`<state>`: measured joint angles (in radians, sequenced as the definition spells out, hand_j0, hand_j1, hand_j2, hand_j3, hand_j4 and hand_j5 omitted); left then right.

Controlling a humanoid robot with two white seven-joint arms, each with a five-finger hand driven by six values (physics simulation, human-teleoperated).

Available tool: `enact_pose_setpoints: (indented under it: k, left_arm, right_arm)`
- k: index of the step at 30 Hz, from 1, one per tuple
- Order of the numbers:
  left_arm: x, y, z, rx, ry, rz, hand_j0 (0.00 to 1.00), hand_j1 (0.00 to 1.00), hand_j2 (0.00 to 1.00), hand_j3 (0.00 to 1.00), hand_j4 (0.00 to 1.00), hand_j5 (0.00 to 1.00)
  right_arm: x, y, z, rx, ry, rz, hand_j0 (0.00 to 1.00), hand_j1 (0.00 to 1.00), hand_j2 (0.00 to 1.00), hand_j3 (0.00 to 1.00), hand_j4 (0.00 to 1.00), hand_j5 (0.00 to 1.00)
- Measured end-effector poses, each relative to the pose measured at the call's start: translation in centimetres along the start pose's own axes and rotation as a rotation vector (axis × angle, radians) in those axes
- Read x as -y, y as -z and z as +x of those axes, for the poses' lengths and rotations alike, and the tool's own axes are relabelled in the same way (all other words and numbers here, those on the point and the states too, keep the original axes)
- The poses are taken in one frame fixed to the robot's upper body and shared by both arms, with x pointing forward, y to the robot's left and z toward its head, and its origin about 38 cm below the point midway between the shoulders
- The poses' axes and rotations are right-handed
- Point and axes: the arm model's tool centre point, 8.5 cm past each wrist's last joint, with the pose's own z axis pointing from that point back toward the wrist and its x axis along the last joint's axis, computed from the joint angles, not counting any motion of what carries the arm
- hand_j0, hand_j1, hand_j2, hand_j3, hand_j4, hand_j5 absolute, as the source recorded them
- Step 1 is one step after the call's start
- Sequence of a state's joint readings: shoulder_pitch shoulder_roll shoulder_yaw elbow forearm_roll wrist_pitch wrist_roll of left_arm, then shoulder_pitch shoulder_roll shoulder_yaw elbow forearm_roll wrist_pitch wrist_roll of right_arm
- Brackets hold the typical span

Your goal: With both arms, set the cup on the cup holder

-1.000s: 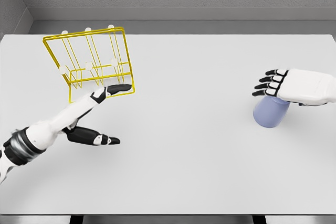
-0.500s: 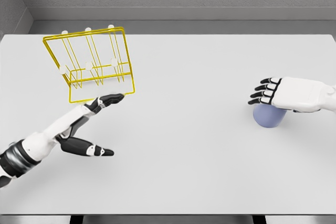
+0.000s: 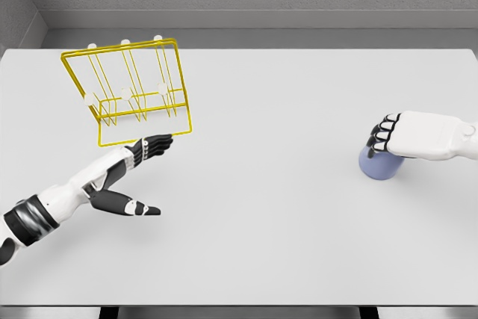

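At the far left of the smooth white bench (image 3: 246, 222) stands the yellow wire cup holder (image 3: 131, 91). Just below it the left hand (image 3: 123, 177) lies flat, fingers apart. At the right, the right hand (image 3: 399, 136) curls over the round pale-blue cup (image 3: 377, 167).

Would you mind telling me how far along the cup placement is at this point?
Early stage. Nothing is placed: the yellow wire cup holder stands empty at the table's far left. In hand: the right hand curls over the blue cup, which sits on the table. The left hand lies open beside the holder. Lifting and placing remain.
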<state>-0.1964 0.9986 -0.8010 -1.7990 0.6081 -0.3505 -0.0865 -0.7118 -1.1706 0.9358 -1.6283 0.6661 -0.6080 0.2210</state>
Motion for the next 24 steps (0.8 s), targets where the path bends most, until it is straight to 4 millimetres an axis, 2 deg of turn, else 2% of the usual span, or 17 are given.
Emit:
enact_pose_setpoints:
  k: [5,11,16,24]
  left_arm:
    - [-0.5,0.6,-0.1,-0.05,-0.012,0.012,1.0,1.0,1.0,1.0,1.0,1.0]
    - [-0.7,1.5,-0.1,-0.059,-0.131,0.043,1.0,1.0,1.0,1.0,1.0,1.0]
    - [-0.7,1.8,0.0,-0.054,-0.188,0.052,1.0,1.0,1.0,1.0,1.0,1.0]
    - [-0.3,1.7,-0.9,-0.126,-0.22,0.039,1.0,1.0,1.0,1.0,1.0,1.0]
  right_arm:
    - [0.1,0.0,-0.1,-0.001,-0.005,0.004,0.56,0.56,0.56,0.56,0.56,0.56]
    - [0.8,-0.2,-0.1,0.0,-0.018,-0.007,0.53,0.53,0.53,0.53,0.53,0.53]
    - [2.1,-0.3,0.3,0.009,-0.045,-0.027,0.49,0.49,0.49,0.49,0.49,0.49]
    - [4.7,-0.4,1.1,0.026,-0.102,-0.059,0.49,0.49,0.49,0.49,0.49,0.49]
